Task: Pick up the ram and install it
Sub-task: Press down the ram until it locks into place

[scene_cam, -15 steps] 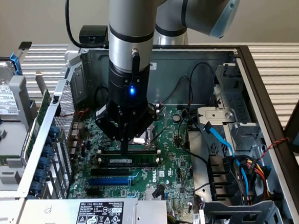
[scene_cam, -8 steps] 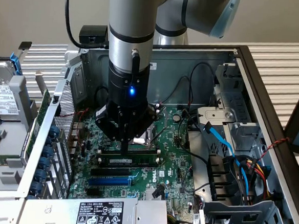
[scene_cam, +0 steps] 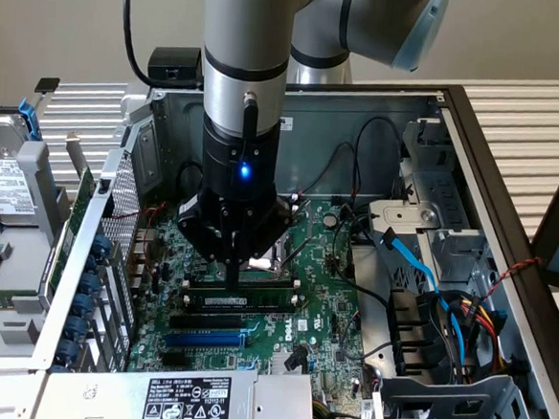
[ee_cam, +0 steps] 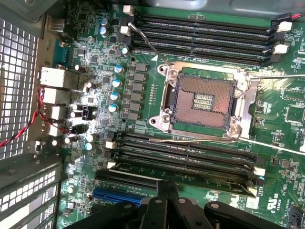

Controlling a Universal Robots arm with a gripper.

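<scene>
The ram [scene_cam: 254, 304] is a long green stick with a white label. It stands in one of the black memory slots on the green motherboard [scene_cam: 323, 299], just below the CPU socket [ee_cam: 202, 102]. In the wrist view the ram [ee_cam: 200, 177] fills the slot nearest the fingers. My gripper [scene_cam: 232, 278] points straight down with its jaws shut together. The fingertips rest at or just above the ram's top edge, left of its middle. The dark gripper [ee_cam: 165, 187] shows as closed fingers right beside the stick. Nothing is held between the fingers.
The board lies inside an open computer case [scene_cam: 459, 107]. More empty memory slots [ee_cam: 200, 33] sit beyond the socket. A blue expansion slot [scene_cam: 203, 338] lies near the ram. Blue and black cables [scene_cam: 419, 267] and drive bays crowd the exterior view's right, and a power supply [scene_cam: 184, 404] lies in front.
</scene>
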